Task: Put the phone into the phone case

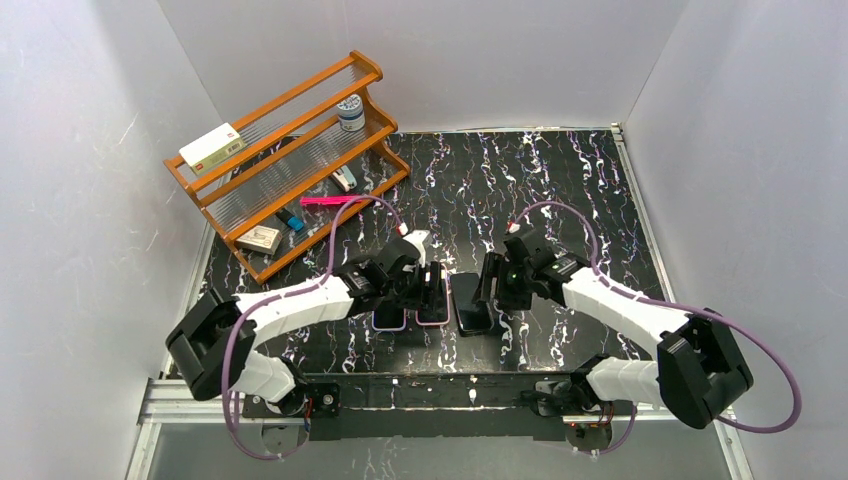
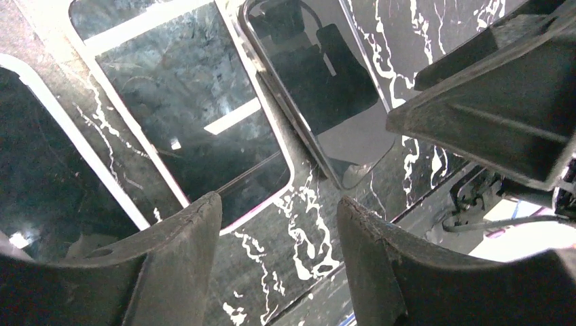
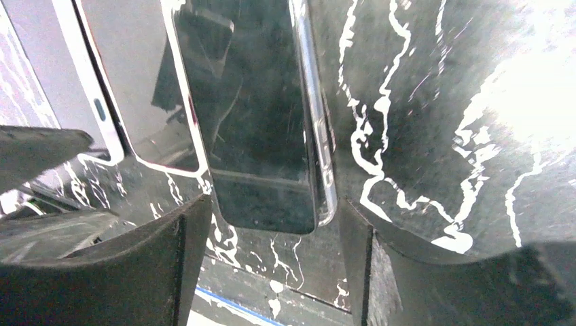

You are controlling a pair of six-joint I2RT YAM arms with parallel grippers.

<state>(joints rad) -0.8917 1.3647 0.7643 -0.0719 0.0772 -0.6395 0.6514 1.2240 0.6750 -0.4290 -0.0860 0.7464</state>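
Three flat phone-shaped things lie side by side near the table's front edge. The left one has a purple-white rim (image 1: 389, 319) (image 2: 41, 170). The middle one has a pink-white rim (image 1: 432, 303) (image 2: 190, 115) (image 3: 136, 88). The right one is a dark phone with a shiny clear edge (image 1: 472, 306) (image 2: 319, 81) (image 3: 258, 122). I cannot tell which rimmed one is an empty case. My left gripper (image 1: 425, 285) (image 2: 277, 204) is open and empty, low over the near end of the middle one. My right gripper (image 1: 492, 290) (image 3: 273, 204) is open and empty, its jaws either side of the dark phone's near end.
A wooden rack (image 1: 290, 150) stands at the back left with a white box (image 1: 212, 147), a tin (image 1: 351, 112) and small items. A pink pen (image 1: 330, 201) lies by it. The two grippers are close together; the right one shows in the left wrist view (image 2: 502, 102).
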